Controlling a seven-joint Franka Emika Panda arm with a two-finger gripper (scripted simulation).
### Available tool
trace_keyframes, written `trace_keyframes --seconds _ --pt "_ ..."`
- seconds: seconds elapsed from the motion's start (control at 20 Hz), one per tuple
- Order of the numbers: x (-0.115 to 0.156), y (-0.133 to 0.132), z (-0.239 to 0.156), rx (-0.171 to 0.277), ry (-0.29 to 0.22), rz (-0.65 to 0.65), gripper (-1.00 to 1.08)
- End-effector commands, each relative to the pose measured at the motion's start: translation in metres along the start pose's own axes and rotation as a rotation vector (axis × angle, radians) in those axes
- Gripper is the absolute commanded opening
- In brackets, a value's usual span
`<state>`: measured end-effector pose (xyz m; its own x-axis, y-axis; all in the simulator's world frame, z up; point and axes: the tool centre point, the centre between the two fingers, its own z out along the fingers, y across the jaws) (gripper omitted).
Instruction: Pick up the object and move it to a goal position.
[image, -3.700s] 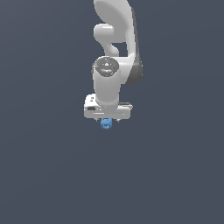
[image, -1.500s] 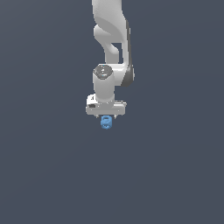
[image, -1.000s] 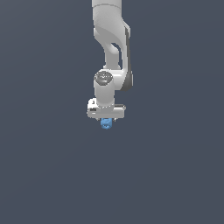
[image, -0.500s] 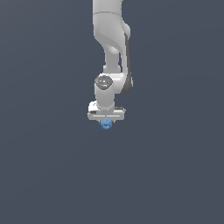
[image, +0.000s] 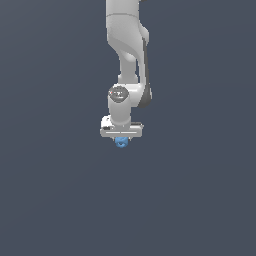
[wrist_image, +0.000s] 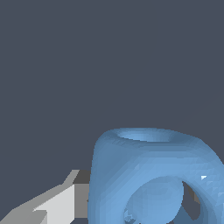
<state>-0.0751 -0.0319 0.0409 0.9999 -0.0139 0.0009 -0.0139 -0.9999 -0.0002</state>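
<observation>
The object (image: 121, 143) is a small bright blue lump peeping out just under my white gripper (image: 121, 140) in the exterior view. Up close in the wrist view the object (wrist_image: 153, 175) fills much of the picture, rounded and hollowed with openings through it. One pale finger (wrist_image: 57, 205) presses against its side; the other finger is hidden behind it. The gripper is shut on the object. The white arm (image: 127, 55) rises straight up out of the frame.
A plain dark grey surface (image: 200, 190) surrounds the arm in both views. No other objects, containers or edges show.
Over the earlier frames the arm has straightened and the gripper, still holding the blue object, has stayed in about the same spot in the exterior view. The object stays between the fingers.
</observation>
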Motion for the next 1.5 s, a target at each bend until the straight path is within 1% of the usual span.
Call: trace_keyframes --seconds 0.0,0.3,0.6,1.45 --pt "0.0 0.0 -0.002 0.0 0.001 0.0 -1.0" --pt "0.003 0.003 -0.023 0.0 0.001 0.0 -1.0" --pt "0.008 0.008 -0.065 0.0 0.0 0.0 -1.0" --pt "0.031 0.028 -0.236 0.0 0.0 0.0 -1.0"
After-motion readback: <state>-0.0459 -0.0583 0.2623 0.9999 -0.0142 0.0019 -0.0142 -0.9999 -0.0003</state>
